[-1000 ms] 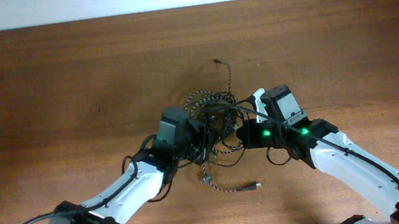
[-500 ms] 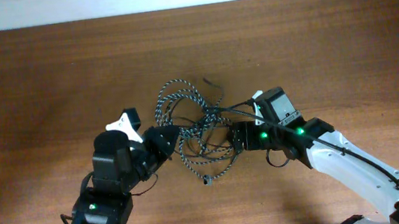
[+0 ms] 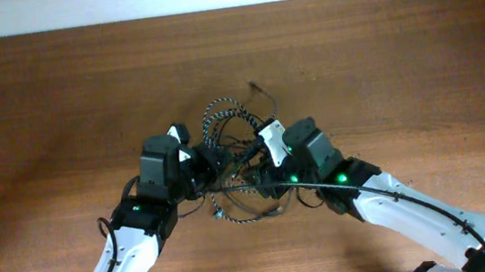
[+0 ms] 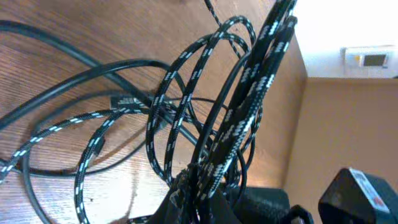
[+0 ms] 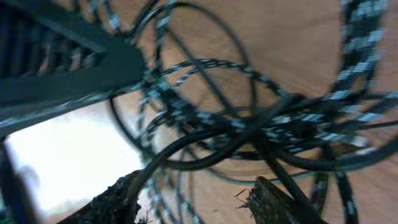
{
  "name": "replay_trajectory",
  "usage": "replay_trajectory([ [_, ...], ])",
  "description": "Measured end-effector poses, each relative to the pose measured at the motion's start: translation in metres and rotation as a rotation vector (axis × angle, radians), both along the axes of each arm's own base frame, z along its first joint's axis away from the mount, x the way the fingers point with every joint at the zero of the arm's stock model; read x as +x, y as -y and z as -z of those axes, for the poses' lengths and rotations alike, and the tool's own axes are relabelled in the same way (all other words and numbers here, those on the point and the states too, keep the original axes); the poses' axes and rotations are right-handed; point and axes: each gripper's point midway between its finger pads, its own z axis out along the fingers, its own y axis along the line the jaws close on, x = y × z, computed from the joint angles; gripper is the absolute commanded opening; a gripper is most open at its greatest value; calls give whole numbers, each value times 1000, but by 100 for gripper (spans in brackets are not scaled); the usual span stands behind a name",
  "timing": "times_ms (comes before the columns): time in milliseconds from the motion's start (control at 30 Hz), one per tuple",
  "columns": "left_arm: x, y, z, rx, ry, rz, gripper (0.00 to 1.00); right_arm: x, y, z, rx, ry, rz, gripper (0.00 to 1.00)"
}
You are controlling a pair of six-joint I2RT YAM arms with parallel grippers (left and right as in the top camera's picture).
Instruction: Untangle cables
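**Supervisor:** Report the cable location.

**Operator:** I see both cables in one tangle at the centre of the surface. The braided cable forms several loops at the tangle's 12 o'clock side. In the left wrist view, the plain black cable threads through those loops and lies on the wood. One thin loose end points toward 1 o'clock, and I cannot tell which cable it belongs to.

**Supervisor:** Report the left gripper.

**Operator:** The left gripper sits at 9 o'clock of the tangle. In its wrist view I see the jaws closed on a bundle of braided strands, which rise taut from them.

**Supervisor:** Report the right gripper.

**Operator:** The right gripper sits at 4 o'clock, touching the tangle. In its wrist view I see the jaws standing apart. A plain black strand crosses just beyond the gap, and nothing is clamped.
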Motion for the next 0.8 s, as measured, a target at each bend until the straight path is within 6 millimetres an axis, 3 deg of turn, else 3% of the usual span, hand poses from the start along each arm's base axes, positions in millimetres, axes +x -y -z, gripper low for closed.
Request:
replay_trajectory([
  [67,-4,1,2,-4,-20,11,1,4,-1,-5,9,20,14,4],
  [100,-12,-3,13,22,-83,2,0,-1,-7,-23,64,26,-16,4],
  [133,-23,-9,24,57,-153,-12,0,-8,-9,-51,124,65,-45,4],
  [167,-26,-14,29,78,-176,-25,0,-17,-6,-114,232,198,-62,4],
  [200,-25,-15,29,86,-174,-33,0,-28,1,-155,302,285,-76,4],
  [300,-22,-6,16,58,-140,-4,4,-58,22,-235,456,498,-88,4],
  [367,-20,3,18,34,-164,31,9,-68,30,-249,488,545,-89,4],
  [400,-18,8,25,28,-195,46,2,-70,32,-248,490,548,-88,4],
  [467,-21,12,57,41,-300,60,0,-65,36,-246,483,564,-49,16],
  [500,-17,1,70,104,-313,13,0,-64,63,-324,621,811,84,38],
  [533,-37,-33,126,257,-461,-81,0,-81,98,-377,707,934,196,52],
  [567,-34,-36,126,272,-452,-96,0,-62,116,-367,642,902,349,60],
  [633,-28,-38,124,275,-425,-113,0,-19,124,-291,365,729,516,63],
  [667,-14,-29,117,236,-353,-90,0,-4,121,-248,227,635,534,63],
  [700,2,-14,103,193,-229,-4,0,8,110,-201,102,512,508,62],
  [767,4,-4,96,188,-161,84,0,17,56,-112,107,142,408,63],
  [800,4,-4,96,194,-155,94,0,15,44,-88,119,18,402,63],
])
